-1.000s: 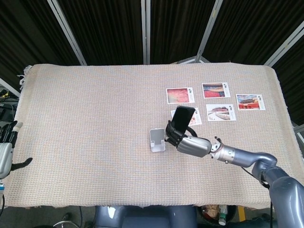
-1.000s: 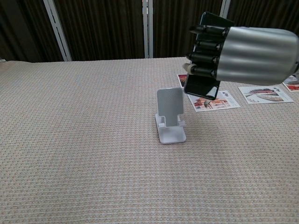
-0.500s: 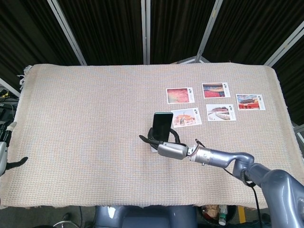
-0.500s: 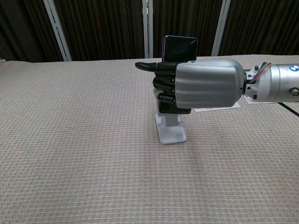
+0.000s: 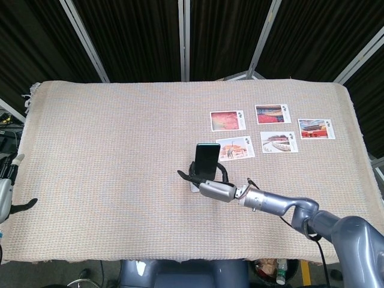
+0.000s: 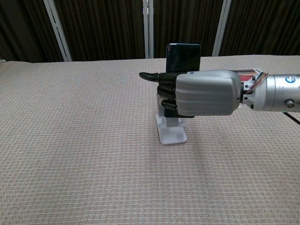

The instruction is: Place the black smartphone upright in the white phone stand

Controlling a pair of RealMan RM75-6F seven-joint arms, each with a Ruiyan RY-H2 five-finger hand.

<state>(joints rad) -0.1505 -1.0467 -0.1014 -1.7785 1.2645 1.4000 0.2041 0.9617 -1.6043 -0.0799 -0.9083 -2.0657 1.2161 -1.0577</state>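
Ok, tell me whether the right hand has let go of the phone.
No: in the chest view the right hand has its fingers wrapped around the phone, over the stand.

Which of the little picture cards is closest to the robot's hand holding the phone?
The card just right of the black phone, lowest and leftmost of the five. The right hand holds the phone beside it; the other four lie farther back or right.

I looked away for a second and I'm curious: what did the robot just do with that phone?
The right robot hand, gripping the black smartphone, carried it leftward from above the photo cards to the white plastic phone stand and lowered it slightly. Stand, cards and grip stayed unchanged.
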